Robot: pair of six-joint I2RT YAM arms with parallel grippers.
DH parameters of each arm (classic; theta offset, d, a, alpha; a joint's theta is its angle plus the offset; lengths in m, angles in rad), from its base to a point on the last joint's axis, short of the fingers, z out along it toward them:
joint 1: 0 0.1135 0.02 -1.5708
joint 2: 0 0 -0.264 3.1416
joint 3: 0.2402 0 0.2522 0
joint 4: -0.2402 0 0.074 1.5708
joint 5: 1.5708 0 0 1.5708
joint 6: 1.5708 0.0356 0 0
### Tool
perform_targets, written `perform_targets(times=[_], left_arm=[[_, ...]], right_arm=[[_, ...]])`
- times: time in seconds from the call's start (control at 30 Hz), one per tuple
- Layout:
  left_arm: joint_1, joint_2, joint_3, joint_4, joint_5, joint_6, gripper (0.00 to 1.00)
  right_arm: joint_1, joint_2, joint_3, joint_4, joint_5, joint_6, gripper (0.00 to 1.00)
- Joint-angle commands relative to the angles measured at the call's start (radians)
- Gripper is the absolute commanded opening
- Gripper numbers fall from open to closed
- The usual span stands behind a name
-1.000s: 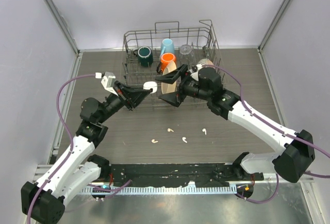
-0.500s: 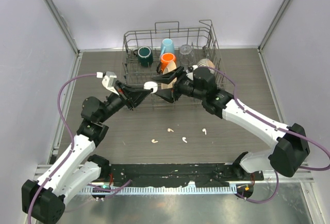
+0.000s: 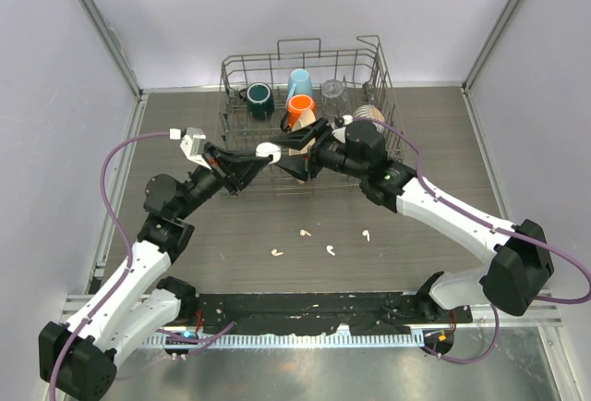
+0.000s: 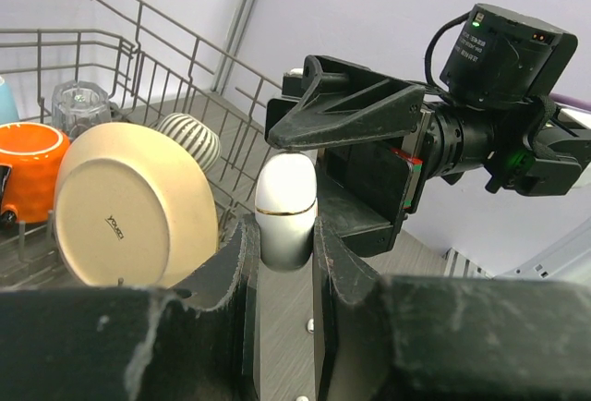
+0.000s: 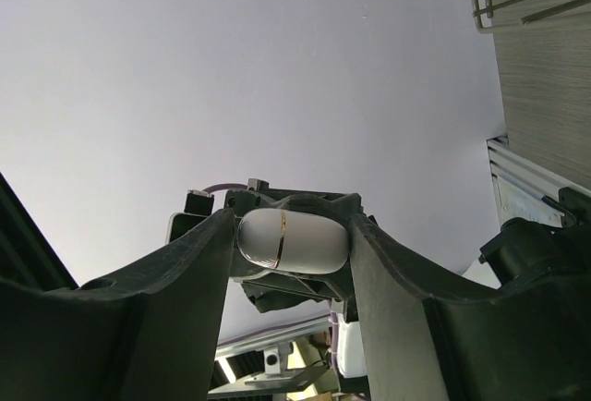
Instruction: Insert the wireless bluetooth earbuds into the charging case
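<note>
The left tool (image 4: 284, 244), reaching in from the left side of the bench (image 3: 443, 142), is clamped on a white charging case (image 4: 286, 200). It holds the case clear of the surface, just in front of a wire dish rack (image 3: 369, 59). The case is shut, with a thin gold line around its middle, and its rounded upper end sticks out past the black fingers.

From the right, the right tool (image 5: 294, 227) meets the same case head on. In the right wrist view the case fills the space between its two fingers with no gap showing on either side, but this tool is still part open around the case. In the left wrist view one of its fingers rests on the top of the case.

Four white earbuds (image 3: 276, 253) (image 3: 305, 233) (image 3: 331, 250) (image 3: 366, 234) lie loose on the bench, nearer than both tools and well apart from the case, strung in a rough row from left to right.

The rack at the far side holds a green mug (image 3: 259, 98), an orange mug (image 3: 300, 105), a blue cup (image 3: 298, 82) and a clear glass (image 3: 332, 93). A cream bowl (image 4: 134, 202) stands on edge just behind the case.
</note>
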Motion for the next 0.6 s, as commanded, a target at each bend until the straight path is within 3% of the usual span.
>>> perform_targets(times=[0.0, 0.13, 0.57], left_arm=[[-0.005, -0.001, 0.013, 0.046, -0.006, 0.002, 0.00], [-0.004, -0.002, 0.008, 0.047, -0.011, 0.000, 0.00], [-0.004, 0.005, 0.001, 0.047, -0.025, 0.000, 0.00]], right_arm=[[0.015, -0.002, 0.013, 0.113, -0.019, 0.026, 0.58], [0.015, -0.002, 0.007, 0.132, -0.020, 0.033, 0.63], [0.015, 0.006, 0.008, 0.150, -0.049, 0.033, 0.62]])
